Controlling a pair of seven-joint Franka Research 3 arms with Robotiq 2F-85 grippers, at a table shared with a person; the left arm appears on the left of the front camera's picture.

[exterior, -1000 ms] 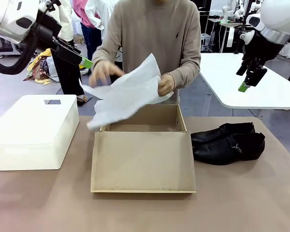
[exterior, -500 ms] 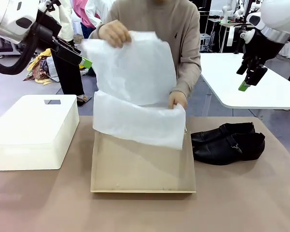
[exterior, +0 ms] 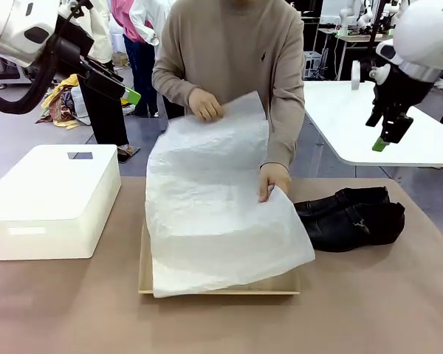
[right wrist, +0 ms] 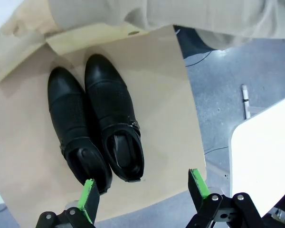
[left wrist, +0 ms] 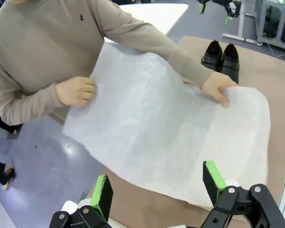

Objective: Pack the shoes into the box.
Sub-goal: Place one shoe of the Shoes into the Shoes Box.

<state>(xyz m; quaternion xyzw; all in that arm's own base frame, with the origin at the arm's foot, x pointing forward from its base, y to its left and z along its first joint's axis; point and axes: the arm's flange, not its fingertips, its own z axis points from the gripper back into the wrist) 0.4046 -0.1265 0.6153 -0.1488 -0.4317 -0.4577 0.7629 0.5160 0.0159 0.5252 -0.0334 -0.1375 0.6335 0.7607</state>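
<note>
**Front view.** The left gripper [exterior: 124, 90] hangs high at the upper left. Its fingers are spread apart and empty, with open air all round. Well below it, a white bin [exterior: 52, 199] sits on the table [exterior: 369, 310]. The right gripper [exterior: 385, 133] hangs high at the upper right, fingers also apart and empty. The shoes [exterior: 351, 216] lie well beneath it, side by side near the table's right edge, with bare tabletop in front of them. The box [exterior: 207, 292] lies low between the two grippers. A sheet of tissue paper [exterior: 214, 206] is draped over it, leaving the near rim and left wall showing. The sheet's near right corner overhangs the rim and reaches the shoes' toes. The person's raised hand [exterior: 204, 105] holds the sheet's far edge. The person's lowered hand [exterior: 273, 179] rests on its right edge.

**Left wrist view.** The sheet spreads out ahead of the parted fingertips, with clear space between them and it. The shoes sit far beyond it.

**Right wrist view.** The shoes lie ahead and to the left, beyond the left finger, heels nearest and toes pointing away. The box's cardboard edge lies beyond the toes. The table's edge runs beside one finger, with floor past it.
</note>
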